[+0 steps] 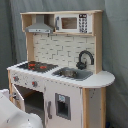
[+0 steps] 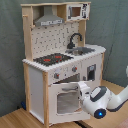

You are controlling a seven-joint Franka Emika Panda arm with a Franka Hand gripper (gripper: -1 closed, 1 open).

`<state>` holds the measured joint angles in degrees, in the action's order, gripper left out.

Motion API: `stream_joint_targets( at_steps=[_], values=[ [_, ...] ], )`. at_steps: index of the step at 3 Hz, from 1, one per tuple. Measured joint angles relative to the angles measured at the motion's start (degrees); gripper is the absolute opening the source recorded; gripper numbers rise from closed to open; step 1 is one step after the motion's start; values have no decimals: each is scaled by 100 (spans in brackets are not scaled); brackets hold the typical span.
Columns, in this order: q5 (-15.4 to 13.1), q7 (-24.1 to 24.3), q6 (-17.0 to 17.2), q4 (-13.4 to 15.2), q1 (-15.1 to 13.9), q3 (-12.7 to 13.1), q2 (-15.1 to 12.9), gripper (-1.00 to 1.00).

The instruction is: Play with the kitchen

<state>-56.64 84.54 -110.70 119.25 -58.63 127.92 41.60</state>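
The toy kitchen (image 1: 65, 80) (image 2: 35, 80) is white and light wood and stands upright in both exterior views. It has a black-red stovetop (image 1: 34, 65) (image 2: 54, 59), a black faucet (image 1: 84, 59) (image 2: 75, 40) over the sink (image 1: 72, 73) (image 2: 86, 50), a grey hood (image 1: 40, 26) (image 2: 49, 19) and a small microwave (image 1: 70, 23) (image 2: 76, 11). The windowed oven door (image 2: 65, 102) stands ajar, its right side swung outward. My gripper (image 2: 81, 89) is at the door's upper right corner. The white arm (image 2: 102, 102) (image 1: 12, 115) reaches in from the second exterior view's right.
A grey-green curtain (image 1: 115, 50) (image 2: 10, 50) hangs behind the kitchen. The kitchen stands on a wooden surface (image 2: 15, 119). A white cupboard door with a small dark window (image 1: 62, 106) is beside the oven.
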Motion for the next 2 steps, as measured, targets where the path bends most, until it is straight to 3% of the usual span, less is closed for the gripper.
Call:
stream_joint_targets(
  at_steps=[1,2],
  values=[
    [16,-389,408,-109,-18,-3,-4,100],
    [0,-573,828,-470,-17,-35,-4,100]
  ],
)
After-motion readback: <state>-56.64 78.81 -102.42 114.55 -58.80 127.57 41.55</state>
